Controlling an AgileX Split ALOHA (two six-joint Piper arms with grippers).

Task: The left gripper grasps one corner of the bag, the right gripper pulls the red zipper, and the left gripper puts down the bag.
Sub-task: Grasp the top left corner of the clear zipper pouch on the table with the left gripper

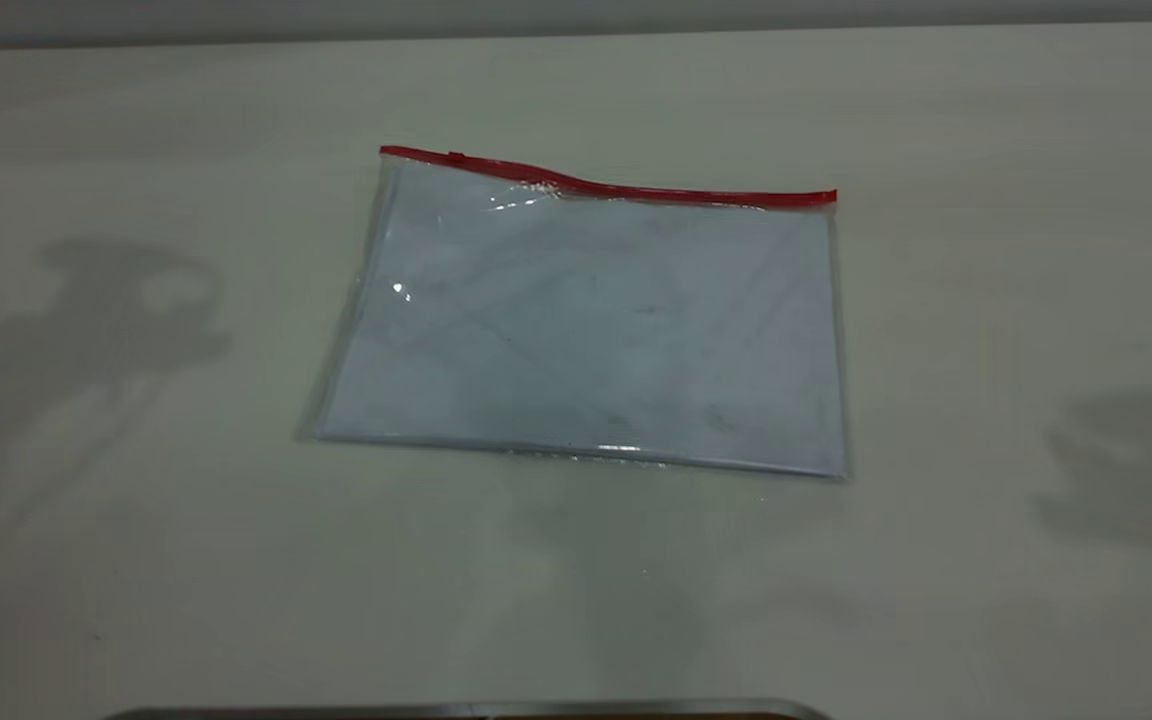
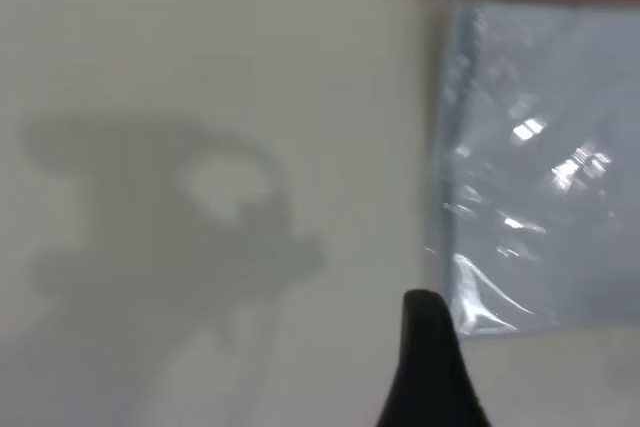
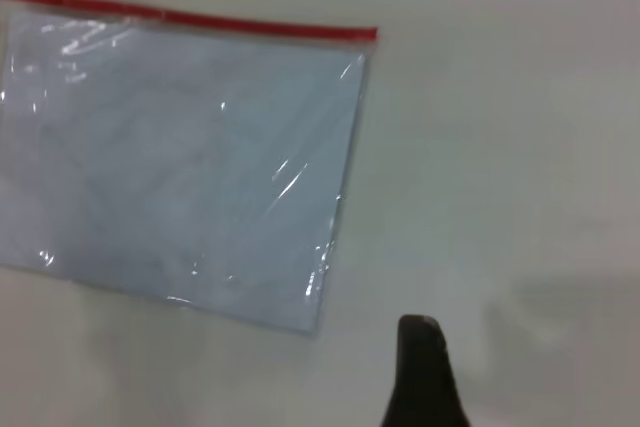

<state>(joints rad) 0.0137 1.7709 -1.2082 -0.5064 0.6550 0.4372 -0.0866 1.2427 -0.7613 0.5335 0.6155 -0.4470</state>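
Bag flat on table, red zipper along far edge.
Each wrist view shows one fingertip only: left gripper and right gripper spread cannot be told.

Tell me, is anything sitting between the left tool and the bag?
No. In the left wrist view, only bare table and a shadow lie between the left tool's tip and the bag.

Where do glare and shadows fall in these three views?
Exterior view: arm shadows darken the table at left and right; small glints on the bag below the red zipper. Left wrist view: a big arm-shaped shadow beside the bag, bright glare on its plastic, one finger in frame. Right wrist view: thin glare streaks, faint shadow near one finger.
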